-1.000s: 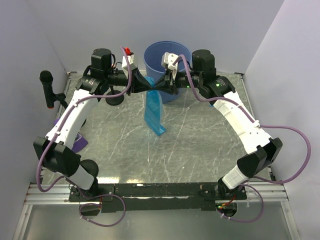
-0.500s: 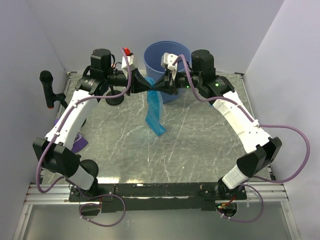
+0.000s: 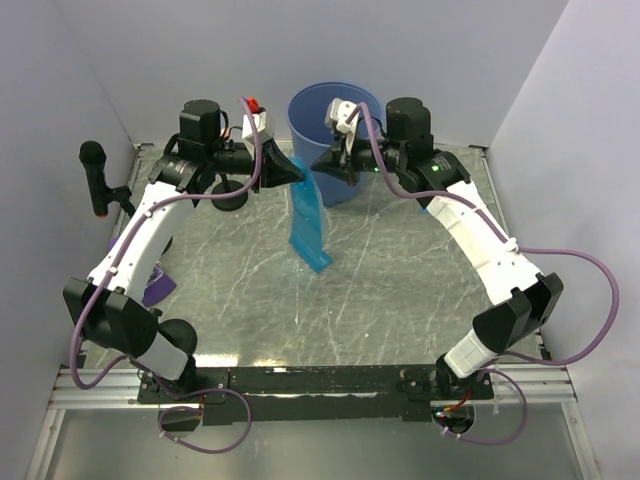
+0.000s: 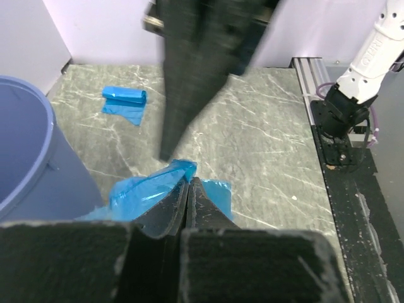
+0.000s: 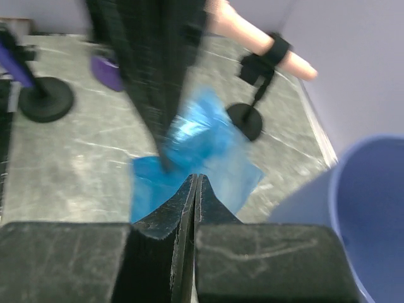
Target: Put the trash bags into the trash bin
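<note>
A long trash bag [image 3: 306, 228] of thin bright-blue film hangs from my left gripper [image 3: 297, 173], its lower end resting on the table. In the left wrist view my left gripper [image 4: 187, 181] is shut on the bag's top edge [image 4: 146, 192]. My right gripper [image 3: 318, 165] is shut just right of the bag's top; in its wrist view the right gripper [image 5: 196, 179] has no film showing between its jaws, and the bag [image 5: 208, 142] lies beyond them. A small folded trash bag [image 4: 124, 101] lies on the table. The round blue trash bin [image 3: 335, 108] stands right behind both grippers.
A black microphone-like stand [image 3: 95, 176] is at the far left. A round black base [image 3: 228, 198] sits under the left arm and a purple object [image 3: 160, 286] lies by it. The bin's wall [image 4: 28, 158] is close behind my left gripper. Grey walls enclose three sides.
The two grippers met tip to tip at the bag's top before. Now the right gripper has shifted a little sideways, still close beside the left one. The bag still hangs from the left gripper.
</note>
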Robot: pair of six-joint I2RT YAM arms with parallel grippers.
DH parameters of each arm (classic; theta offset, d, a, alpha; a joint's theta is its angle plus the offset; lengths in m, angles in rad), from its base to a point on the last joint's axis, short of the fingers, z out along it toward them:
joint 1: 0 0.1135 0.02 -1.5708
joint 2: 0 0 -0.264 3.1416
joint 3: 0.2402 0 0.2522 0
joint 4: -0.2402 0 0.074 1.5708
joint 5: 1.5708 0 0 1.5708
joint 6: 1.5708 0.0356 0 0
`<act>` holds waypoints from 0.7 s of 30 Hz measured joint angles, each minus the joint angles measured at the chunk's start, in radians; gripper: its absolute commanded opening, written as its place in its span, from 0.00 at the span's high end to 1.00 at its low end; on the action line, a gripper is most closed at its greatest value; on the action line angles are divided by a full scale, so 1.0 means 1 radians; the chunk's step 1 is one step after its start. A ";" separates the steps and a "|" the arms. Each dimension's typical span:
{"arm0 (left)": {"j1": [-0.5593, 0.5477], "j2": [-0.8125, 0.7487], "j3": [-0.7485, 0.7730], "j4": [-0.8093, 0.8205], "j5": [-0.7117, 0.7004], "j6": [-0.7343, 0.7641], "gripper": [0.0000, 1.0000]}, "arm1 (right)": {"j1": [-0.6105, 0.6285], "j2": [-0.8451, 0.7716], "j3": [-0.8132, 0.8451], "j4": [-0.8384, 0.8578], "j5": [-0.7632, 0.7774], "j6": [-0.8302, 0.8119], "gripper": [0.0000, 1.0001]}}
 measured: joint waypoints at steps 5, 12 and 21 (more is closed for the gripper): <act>0.002 -0.019 -0.023 0.008 0.004 -0.019 0.99 | -0.043 0.000 -0.020 0.022 0.069 0.018 1.00; 0.006 -0.022 -0.040 0.042 0.007 -0.045 0.99 | -0.080 0.000 -0.038 0.040 0.006 0.070 0.59; 0.009 -0.022 -0.040 0.050 0.008 -0.046 0.99 | -0.071 0.000 -0.040 0.089 -0.167 0.142 0.49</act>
